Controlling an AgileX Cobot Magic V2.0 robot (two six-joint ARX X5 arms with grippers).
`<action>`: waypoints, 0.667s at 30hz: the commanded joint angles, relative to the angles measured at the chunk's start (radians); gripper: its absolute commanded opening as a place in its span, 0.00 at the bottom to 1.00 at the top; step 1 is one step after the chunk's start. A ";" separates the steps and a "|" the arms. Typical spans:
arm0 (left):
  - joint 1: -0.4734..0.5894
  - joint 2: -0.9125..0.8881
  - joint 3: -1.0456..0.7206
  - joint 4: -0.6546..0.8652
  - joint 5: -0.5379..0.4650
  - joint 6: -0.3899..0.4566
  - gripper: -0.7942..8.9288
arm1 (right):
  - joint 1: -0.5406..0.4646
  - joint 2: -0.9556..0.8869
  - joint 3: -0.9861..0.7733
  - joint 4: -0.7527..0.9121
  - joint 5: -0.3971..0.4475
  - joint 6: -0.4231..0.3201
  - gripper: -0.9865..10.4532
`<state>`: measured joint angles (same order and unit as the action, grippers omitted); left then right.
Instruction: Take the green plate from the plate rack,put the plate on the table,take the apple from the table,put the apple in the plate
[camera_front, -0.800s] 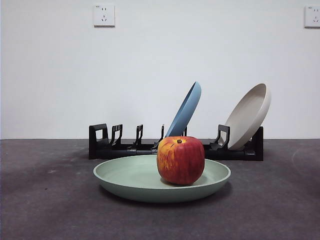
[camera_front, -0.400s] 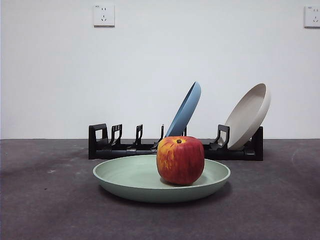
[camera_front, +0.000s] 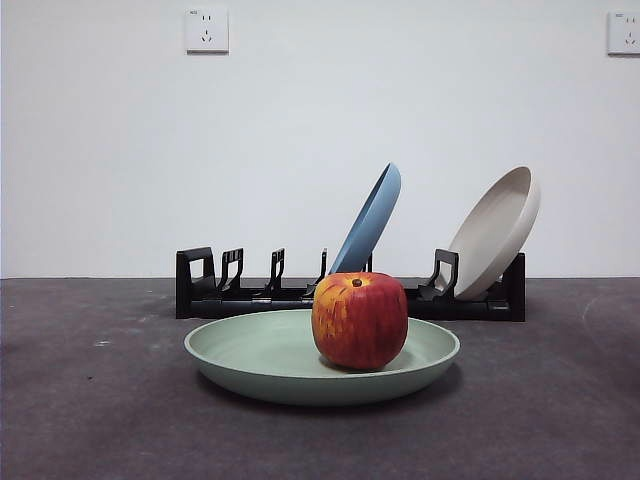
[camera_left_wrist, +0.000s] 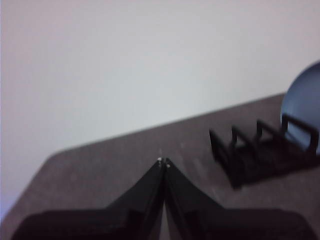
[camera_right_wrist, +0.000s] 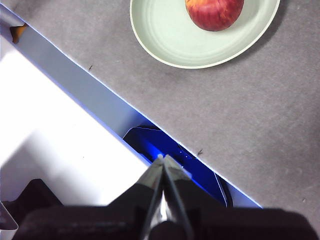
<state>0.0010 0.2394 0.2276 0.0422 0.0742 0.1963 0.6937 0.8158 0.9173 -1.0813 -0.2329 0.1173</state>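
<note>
The green plate (camera_front: 270, 360) lies flat on the dark grey table (camera_front: 90, 420) in front of the black plate rack (camera_front: 250, 293). The red apple (camera_front: 360, 320) sits in the plate, right of its middle. The right wrist view shows the plate (camera_right_wrist: 170, 40) and apple (camera_right_wrist: 215, 12) from above. My right gripper (camera_right_wrist: 163, 159) is shut and empty, high over the table's edge, well away from the plate. My left gripper (camera_left_wrist: 163, 162) is shut and empty, well short of the rack, which stands ahead and to the right. Neither arm shows in the front view.
A blue plate (camera_front: 368, 220) and a beige plate (camera_front: 497, 232) lean in the rack; the blue plate also shows in the left wrist view (camera_left_wrist: 302, 107). A white wall with two sockets stands behind. A white surface (camera_right_wrist: 50, 135) lies beyond the table's edge.
</note>
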 joint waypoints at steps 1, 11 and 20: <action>0.013 -0.072 -0.101 0.013 0.006 -0.040 0.08 | 0.001 -0.001 0.002 0.002 0.000 0.005 0.09; 0.025 -0.183 -0.225 -0.097 0.006 -0.100 0.08 | 0.001 -0.001 0.002 0.002 0.000 0.005 0.09; 0.025 -0.237 -0.224 -0.227 0.010 -0.125 0.08 | 0.001 -0.001 0.002 0.002 0.000 0.005 0.09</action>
<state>0.0235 0.0044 0.0170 -0.1810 0.0822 0.0837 0.6937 0.8158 0.9173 -1.0813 -0.2329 0.1173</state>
